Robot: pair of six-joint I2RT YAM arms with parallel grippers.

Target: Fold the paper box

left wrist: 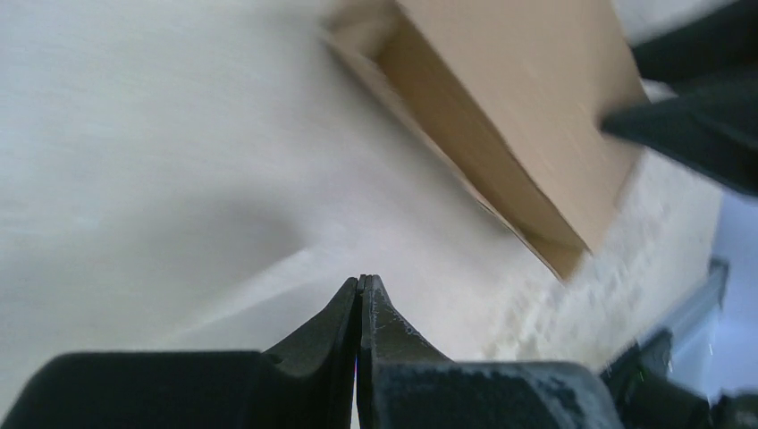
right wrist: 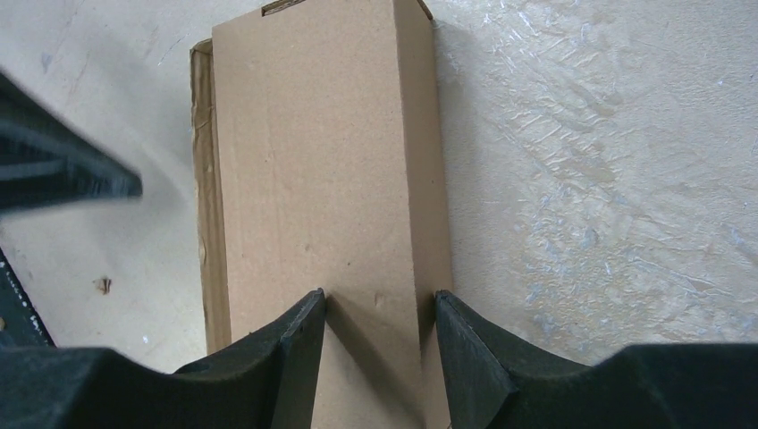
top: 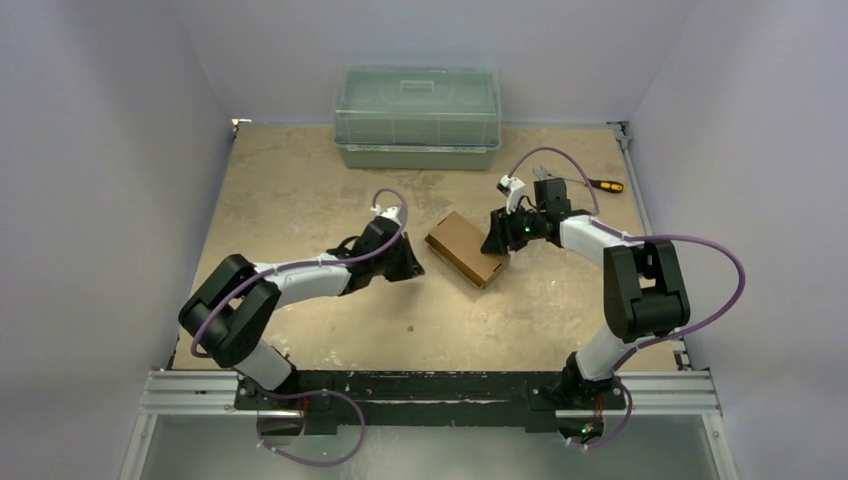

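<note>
The paper box (top: 467, 249) is a small brown oblong carton lying flat and at a slant in the middle of the table. My left gripper (top: 412, 262) sits just left of it, low over the table, apart from the cardboard. In the left wrist view this gripper (left wrist: 362, 279) has its jaws pressed together with nothing between them, and the box (left wrist: 518, 98) lies ahead. My right gripper (top: 497, 240) is at the box's right end. In the right wrist view its jaws (right wrist: 380, 299) stand apart over the box's top face (right wrist: 322, 161), one tip on the face, the other at its long edge.
A green translucent bin (top: 417, 115) with a lid stands at the back of the table. A yellow-handled screwdriver (top: 605, 185) lies at the back right, behind the right arm. Grey walls close in the table on three sides.
</note>
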